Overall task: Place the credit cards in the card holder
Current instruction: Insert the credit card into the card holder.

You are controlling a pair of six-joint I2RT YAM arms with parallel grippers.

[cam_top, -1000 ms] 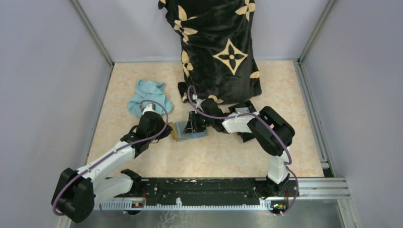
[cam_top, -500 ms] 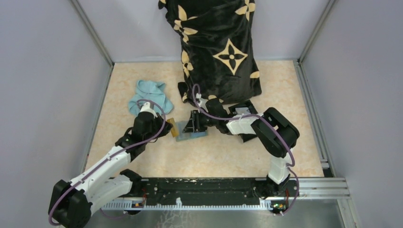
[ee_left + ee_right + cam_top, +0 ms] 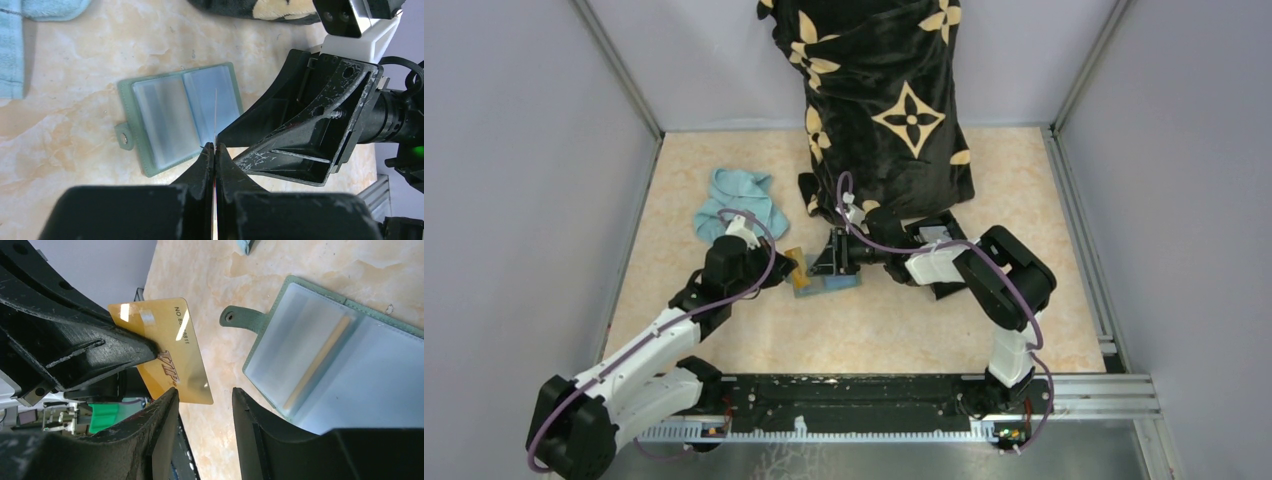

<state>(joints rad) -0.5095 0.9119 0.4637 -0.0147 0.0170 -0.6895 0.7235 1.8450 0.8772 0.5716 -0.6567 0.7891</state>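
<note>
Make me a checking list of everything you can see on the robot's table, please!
Surface: beige marbled table.
Job's things: gold card pinched in the left arm's fingers; green card holder lying open and flat.
Clutter: light blue cloth; black blanket with tan flowers at the back.
Grippers: left gripper shut on the gold card; right gripper open beside the card holder.
Cables: purple cables looped along both arms; no snag seen.
Surroundings: plain grey walls; metal rail at the near edge.
</note>
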